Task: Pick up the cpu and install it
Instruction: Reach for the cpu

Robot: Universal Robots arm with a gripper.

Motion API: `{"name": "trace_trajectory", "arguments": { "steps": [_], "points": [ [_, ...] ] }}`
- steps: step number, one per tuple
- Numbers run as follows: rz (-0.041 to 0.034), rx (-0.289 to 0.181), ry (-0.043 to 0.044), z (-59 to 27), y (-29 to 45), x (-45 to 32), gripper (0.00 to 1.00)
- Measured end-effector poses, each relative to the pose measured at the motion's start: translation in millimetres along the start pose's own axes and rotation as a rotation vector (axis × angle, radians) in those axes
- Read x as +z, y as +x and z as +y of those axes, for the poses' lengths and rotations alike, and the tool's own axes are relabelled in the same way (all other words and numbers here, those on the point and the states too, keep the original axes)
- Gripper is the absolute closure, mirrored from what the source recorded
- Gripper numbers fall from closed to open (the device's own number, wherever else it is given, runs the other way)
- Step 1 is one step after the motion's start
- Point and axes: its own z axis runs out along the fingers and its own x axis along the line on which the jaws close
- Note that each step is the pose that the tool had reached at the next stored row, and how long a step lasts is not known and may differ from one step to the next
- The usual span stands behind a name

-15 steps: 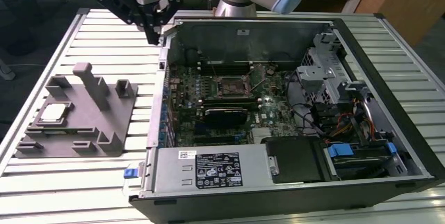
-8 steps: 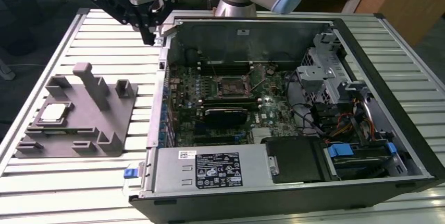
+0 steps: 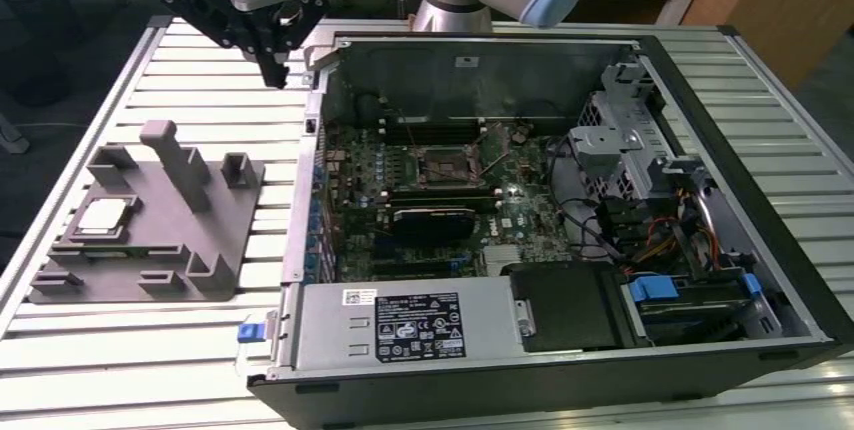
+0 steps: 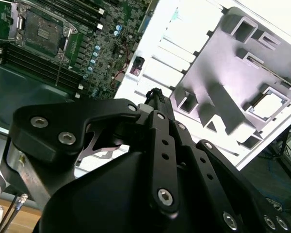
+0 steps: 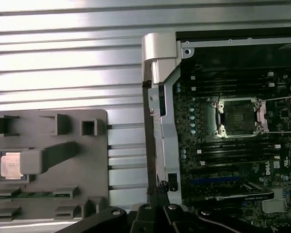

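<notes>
Gripper (image 3: pixel 278 78) hangs over the table slats just outside the PC case (image 3: pixel 310 180) corner, fingertips together w/ nothing between them. The cpu (image 3: pixel 104 215) sits in its pocket on the grey fixture (image 3: pixel 200 250), well apart from the gripper. For a clean pick I'd centre over the chip, spread the fingers past its edges, descend square, and mind the tall post (image 3: pixel 180 165) just beside it.
</notes>
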Motion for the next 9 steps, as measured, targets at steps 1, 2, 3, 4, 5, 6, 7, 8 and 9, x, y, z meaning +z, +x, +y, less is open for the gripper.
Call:
{"name": "trace_trajectory", "arguments": {
  "steps": [1, 2, 3, 4, 5, 6, 7, 8, 9],
  "points": [
    [0.0001, 0.0, 0.0001, -0.3, 1.3, 0.0, 0.89],
    [0.0, 0.0, -0.0001, -0.5, 2.7, 0.1, 0.89],
    [0.0, 0.0, -0.0001, -0.8, 4.3, 0.1, 0.89],
    [0.0, 0.0, -0.0002, -1.1, 6.0, 0.2, 0.89],
    [0.0, 0.0, -0.0003, -1.4, 7.7, 0.3, 0.89],
    [0.0001, 0.0, -0.0003, -1.7, 9.4, 0.4, 0.89],
    [0.0001, 0.0, -0.0003, -2.0, 10.7, 0.5, 0.89],
    [0.0001, 0.0, -0.0003, -2.3, 12.0, 0.7, 0.89],
    [0.0001, 0.0, -0.0005, -3.0, 15.2, 1.4, 0.89]
  ]
}}
